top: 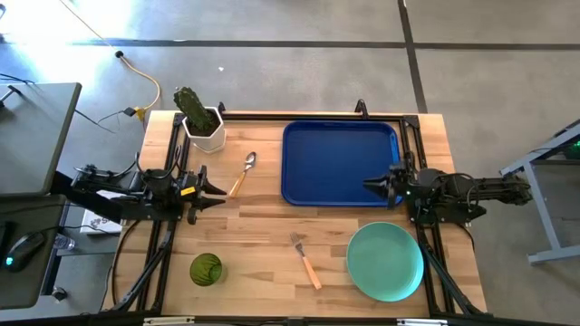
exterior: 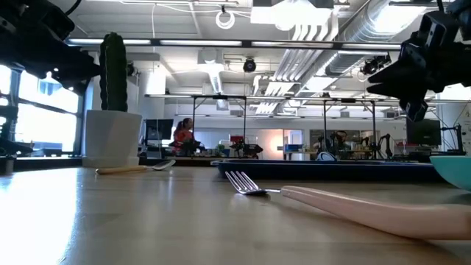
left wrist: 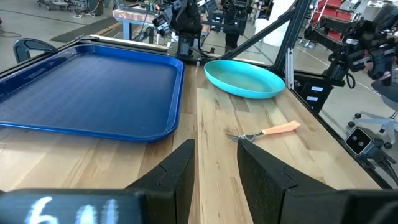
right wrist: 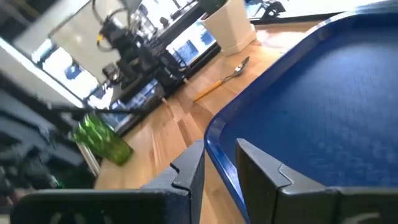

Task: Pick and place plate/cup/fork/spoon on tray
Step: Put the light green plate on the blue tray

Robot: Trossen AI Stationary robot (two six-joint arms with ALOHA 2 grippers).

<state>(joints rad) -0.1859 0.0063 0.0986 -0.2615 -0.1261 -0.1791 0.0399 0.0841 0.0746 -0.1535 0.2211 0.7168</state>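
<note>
The dark-blue tray (top: 340,163) lies at the table's far right, with nothing on it. The mint-green plate (top: 386,262) lies near the near right corner. The fork (top: 305,261) lies left of the plate, tines toward the far edge. The spoon (top: 242,174) lies left of the tray. The green cup (top: 206,270) stands near the near left edge. My left gripper (top: 220,192) hovers open at the left, just left of the spoon. My right gripper (top: 370,186) hovers open over the tray's near right edge.
A cactus in a white pot (top: 201,122) stands at the far left corner. Bare wood lies between the cup, the fork and the tray. A dark frame rail (top: 272,116) runs along the table's far edge. People and benches show in the room beyond.
</note>
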